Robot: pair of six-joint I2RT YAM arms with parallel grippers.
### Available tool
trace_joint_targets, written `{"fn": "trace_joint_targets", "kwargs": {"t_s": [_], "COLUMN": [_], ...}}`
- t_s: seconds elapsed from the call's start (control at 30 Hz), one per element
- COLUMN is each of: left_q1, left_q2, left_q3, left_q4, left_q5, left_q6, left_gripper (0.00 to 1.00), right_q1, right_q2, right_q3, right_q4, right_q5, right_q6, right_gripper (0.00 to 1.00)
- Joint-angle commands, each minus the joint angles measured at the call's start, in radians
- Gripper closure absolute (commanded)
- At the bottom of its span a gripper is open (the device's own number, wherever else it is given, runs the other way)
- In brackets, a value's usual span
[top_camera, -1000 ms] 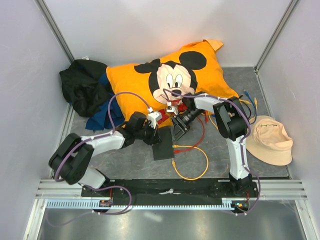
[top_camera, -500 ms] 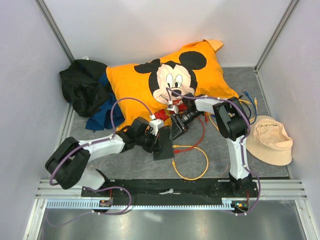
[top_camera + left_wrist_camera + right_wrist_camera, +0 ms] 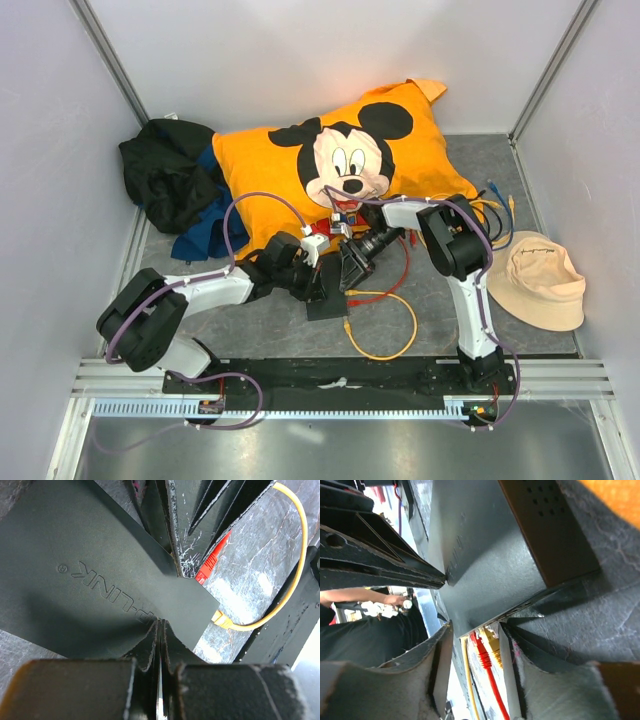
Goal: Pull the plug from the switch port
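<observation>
The switch (image 3: 326,303) is a flat dark box lying on the grey mat in front of the pillow; its top (image 3: 100,575) fills the left wrist view. A red plug (image 3: 481,651) and a yellow plug (image 3: 493,647) sit side by side in its port edge. They also show in the left wrist view, the red plug (image 3: 208,569) above the yellow plug (image 3: 222,619). My left gripper (image 3: 161,623) is shut, tips resting on the switch top (image 3: 318,284). My right gripper (image 3: 472,639) is open at the port edge (image 3: 347,274), with both plugs between its fingers (image 3: 442,656).
An orange Mickey Mouse pillow (image 3: 340,160) lies just behind the switch. A black cloth heap (image 3: 165,180) and blue cloth (image 3: 200,238) lie at the left, a beige hat (image 3: 540,282) at the right. Red cable (image 3: 398,278) and yellow cable (image 3: 400,325) loop over the mat.
My left gripper has slid slightly down in the top view, over the switch top. My right gripper has swung down-left to the port edge, and its jaws have narrowed around the two plugs.
</observation>
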Motion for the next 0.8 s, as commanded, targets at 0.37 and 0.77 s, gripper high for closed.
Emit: {"fn": "trace_joint_targets", "kwargs": {"t_s": [0.37, 0.77], "left_q1": [0.000, 0.000], "left_q2": [0.006, 0.017], "left_q3": [-0.051, -0.048], "left_q4": [-0.077, -0.074], "left_q5": [-0.085, -0.085], "left_q6": [0.003, 0.006], "left_gripper": [0.98, 0.98], "right_q1": [-0.035, -0.026], "right_q2": [0.154, 0.117], "right_q3": [0.069, 0.020], "right_q4": [-0.127, -0.118], "right_q5": [0.122, 0.152], "right_q6": [-0.228, -0.267], "right_gripper": [0.55, 0.56]}}
